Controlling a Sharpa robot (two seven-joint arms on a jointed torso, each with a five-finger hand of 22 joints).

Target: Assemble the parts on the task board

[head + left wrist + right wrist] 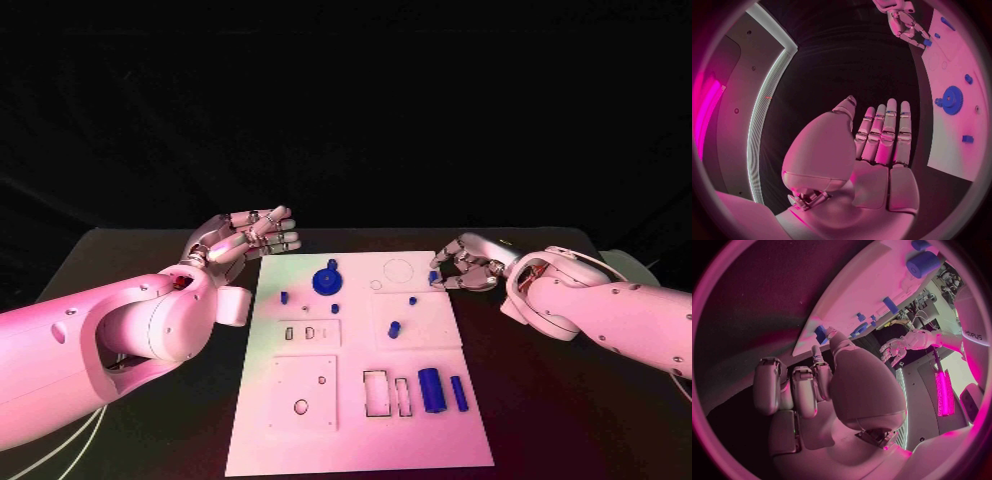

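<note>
In the head view we see the task board point(361, 400) running from the centre of the frame down to the lower middle, its long axis pointing away from the robot. The right hand point(464, 267) sits at the board's upper right edge, fingers curled round a small blue part point(433, 277) that it appears to pinch. The left hand point(248, 238) hovers off the board's upper left corner, loosely curled and holding nothing. The blue gear point(329, 279) stands between the two hands, a little nearer the left one; blue cylinders point(431, 384) lie at lower right, well apart from both.

In the left wrist view our left hand point(879, 145) has its fingers straight and together, empty; the gear point(951, 100) lies at the right.

In the right wrist view the right hand point(817, 385) curls toward the board edge; a blue piece point(821, 334) shows at its fingertips, though how firmly it is held we cannot tell.
</note>
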